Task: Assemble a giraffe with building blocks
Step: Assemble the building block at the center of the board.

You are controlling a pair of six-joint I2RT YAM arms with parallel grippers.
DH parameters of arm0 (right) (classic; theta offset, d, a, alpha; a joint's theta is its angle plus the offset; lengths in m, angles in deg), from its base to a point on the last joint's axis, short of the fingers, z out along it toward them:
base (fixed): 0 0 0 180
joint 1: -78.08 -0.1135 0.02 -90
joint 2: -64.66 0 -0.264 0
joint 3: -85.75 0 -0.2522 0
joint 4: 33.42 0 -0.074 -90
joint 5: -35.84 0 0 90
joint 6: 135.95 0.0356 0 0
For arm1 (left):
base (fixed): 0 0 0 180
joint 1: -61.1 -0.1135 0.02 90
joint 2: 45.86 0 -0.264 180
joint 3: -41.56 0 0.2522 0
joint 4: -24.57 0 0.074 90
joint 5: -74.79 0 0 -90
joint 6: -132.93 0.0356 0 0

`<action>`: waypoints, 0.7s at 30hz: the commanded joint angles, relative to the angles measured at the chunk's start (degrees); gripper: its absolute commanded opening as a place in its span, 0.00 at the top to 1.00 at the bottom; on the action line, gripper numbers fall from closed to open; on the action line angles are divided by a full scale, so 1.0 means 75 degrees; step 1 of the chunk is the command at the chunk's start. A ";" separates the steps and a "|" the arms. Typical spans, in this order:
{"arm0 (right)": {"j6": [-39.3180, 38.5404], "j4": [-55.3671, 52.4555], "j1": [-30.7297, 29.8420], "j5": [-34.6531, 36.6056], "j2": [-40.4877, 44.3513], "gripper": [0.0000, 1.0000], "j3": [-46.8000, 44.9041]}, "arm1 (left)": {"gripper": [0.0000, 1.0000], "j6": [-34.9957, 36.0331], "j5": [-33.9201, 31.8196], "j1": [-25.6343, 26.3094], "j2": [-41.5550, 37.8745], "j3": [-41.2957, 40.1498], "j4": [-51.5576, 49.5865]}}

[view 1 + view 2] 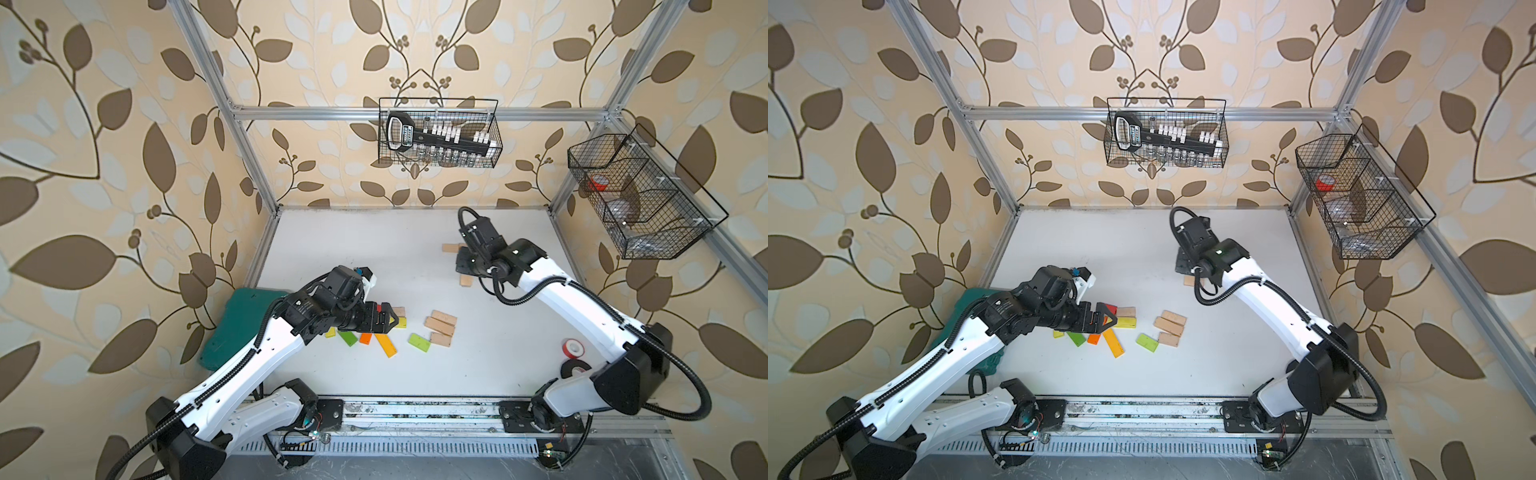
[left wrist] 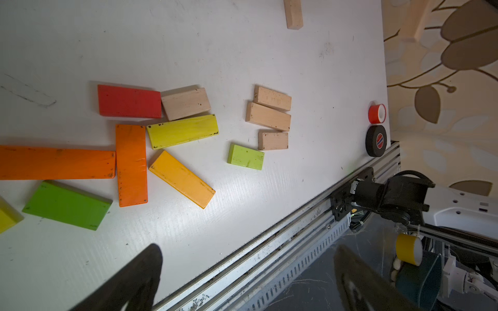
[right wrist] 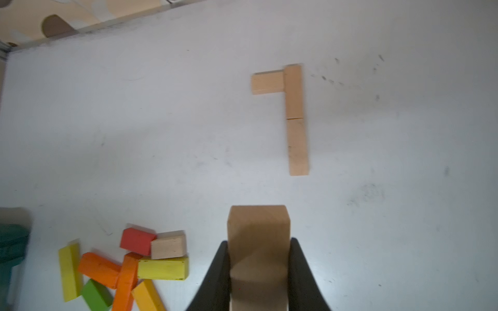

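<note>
**Held piece.** A short pale wooden plank is clamped between the jaws of the right pincer, carried clear of the white worktop.

**Work laid.** Just ahead of it, three pale wooden planks lie flat in an L. Two are touching end to end, and the third is butted sideways against the far one. In a top view this figure sits at about 1 o'clock on the worktop, mostly hidden by the right arm.

**Stock.** At about 8 o'clock a loose pile of painted planks is noted, including a red plank and a yellow plank beside orange and green ones. Three more pale planks and a small light-green plank lie near 6 o'clock. The left pincer hangs over the painted pile, jaws wide apart and empty.

**Progress.** An early stage is judged. Only a head-and-neck-like outline is down. Body and legs are judged outstanding, and the painted stock is unused.

**Surroundings.** A red tape roll and a black tape roll are recorded at 4 o'clock, and a dark green plastic case at 9 o'clock.
</note>
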 commanded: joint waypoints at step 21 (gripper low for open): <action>-0.1081 0.2134 0.0714 -0.1197 -0.1990 0.81 -0.2710 | 0.01 0.0284 0.0683 0.0393 0.2358 0.0394 0.2346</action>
